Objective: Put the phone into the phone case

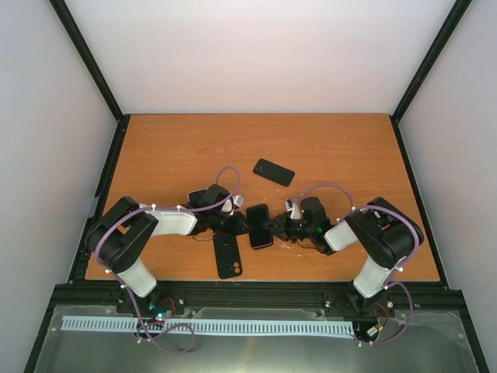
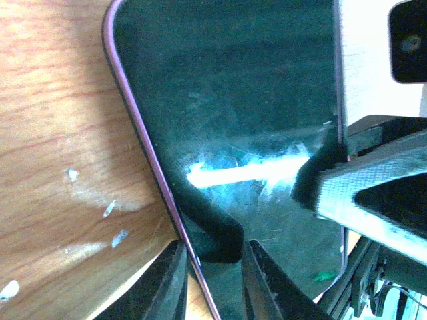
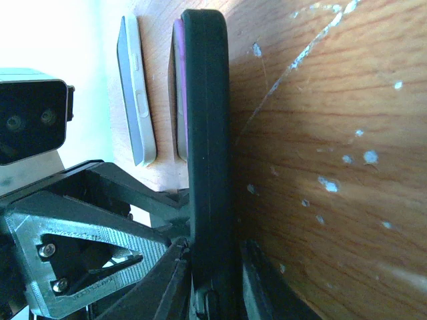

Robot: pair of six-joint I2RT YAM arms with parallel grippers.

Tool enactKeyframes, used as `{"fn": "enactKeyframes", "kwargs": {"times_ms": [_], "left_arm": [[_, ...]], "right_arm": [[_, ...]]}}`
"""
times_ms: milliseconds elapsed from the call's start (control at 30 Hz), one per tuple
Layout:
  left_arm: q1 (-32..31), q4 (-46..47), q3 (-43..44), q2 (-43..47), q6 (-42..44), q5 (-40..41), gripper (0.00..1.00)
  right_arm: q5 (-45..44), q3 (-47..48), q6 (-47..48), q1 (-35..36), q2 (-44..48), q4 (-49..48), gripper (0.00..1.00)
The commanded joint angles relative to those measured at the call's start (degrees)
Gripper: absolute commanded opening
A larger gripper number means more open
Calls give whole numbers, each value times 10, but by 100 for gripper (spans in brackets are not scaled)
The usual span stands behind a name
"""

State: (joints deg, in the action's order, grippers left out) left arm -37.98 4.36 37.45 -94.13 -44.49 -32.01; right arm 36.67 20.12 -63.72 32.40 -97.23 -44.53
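Note:
A dark-screened phone (image 1: 258, 225) with a purple rim sits between both grippers at the table's near middle. In the left wrist view the screen (image 2: 247, 100) fills much of the frame. My left gripper (image 2: 212, 280) straddles its purple edge, one finger under and one on the glass, part open. My right gripper (image 3: 215, 280) is shut on a thick black phone case (image 3: 208, 120) seen edge-on, with the purple rim (image 3: 178, 87) pressed against its far side. In the top view my left gripper (image 1: 239, 224) and my right gripper (image 1: 278, 228) face each other across the phone.
A second black case (image 1: 228, 255) with a camera cutout lies flat near the front edge. Another black phone-shaped slab (image 1: 273, 172) lies further back. A white slab with side buttons (image 3: 137, 93) lies beyond the held case. Orange table (image 1: 349, 148); black frame posts at the corners.

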Motion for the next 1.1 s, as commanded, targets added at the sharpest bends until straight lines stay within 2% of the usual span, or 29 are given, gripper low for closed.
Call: {"fn": "enactKeyframes", "kwargs": {"times_ms": [0,200,300,567,667,767,867,1000,1067], "left_arm": [[-8,56,-7,29,-14,-56,27],[15,87,-28,82,-43,-90,34],[45,109,-52,136,-46,-110,46],[114,51,-75,300,-17,-101,73],[125,49,-71,323,-4,-115,82],[127,77,-72,338,-14,-138,86],[127,160,-91,354,-56,-171,86],[127,265,-122,373,-119,-196,82],[127,309,-135,377,-143,-203,79]], "right_arm": [[-6,17,49,7,3,40,17],[9,27,46,5,30,37,10],[25,24,29,5,45,11,9],[56,15,-15,5,127,-54,9],[78,19,-26,4,154,-83,9],[105,18,-66,4,166,-151,10],[120,3,-137,5,168,-273,10],[118,-16,-218,6,158,-416,9],[118,-20,-236,6,155,-446,9]]}}
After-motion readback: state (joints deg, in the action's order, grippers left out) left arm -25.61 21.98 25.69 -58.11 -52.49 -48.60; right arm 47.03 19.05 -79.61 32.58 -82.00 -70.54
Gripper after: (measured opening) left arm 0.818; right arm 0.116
